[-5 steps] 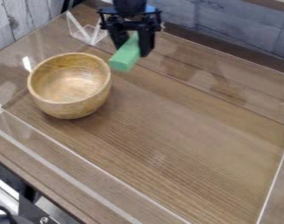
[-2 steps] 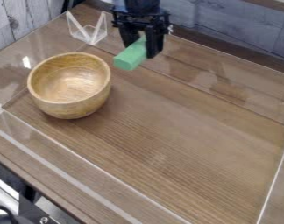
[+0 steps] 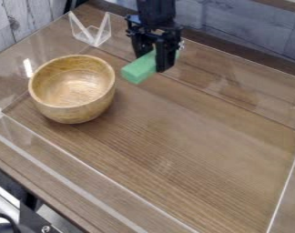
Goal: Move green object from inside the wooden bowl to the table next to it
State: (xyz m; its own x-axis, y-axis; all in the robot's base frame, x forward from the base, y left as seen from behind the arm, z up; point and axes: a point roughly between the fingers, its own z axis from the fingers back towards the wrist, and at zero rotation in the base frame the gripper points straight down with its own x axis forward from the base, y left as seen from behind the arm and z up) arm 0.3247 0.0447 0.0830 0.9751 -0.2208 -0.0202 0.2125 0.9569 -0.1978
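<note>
Inspector: Tool was clamped on the green object, right of the wooden bowl, low over the bench.
Assessor: Risk?
Inspector: Early release could tumble it.

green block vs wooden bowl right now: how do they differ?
The green block is small, bright green and oblong; the wooden bowl is round, light tan and far bigger. The block is between the fingers of the gripper, at the table's far side; the bowl sits free on the table, nothing touching it. The block is solid; the bowl is hollow and shows nothing inside. Both are plain, single-coloured things.
</note>
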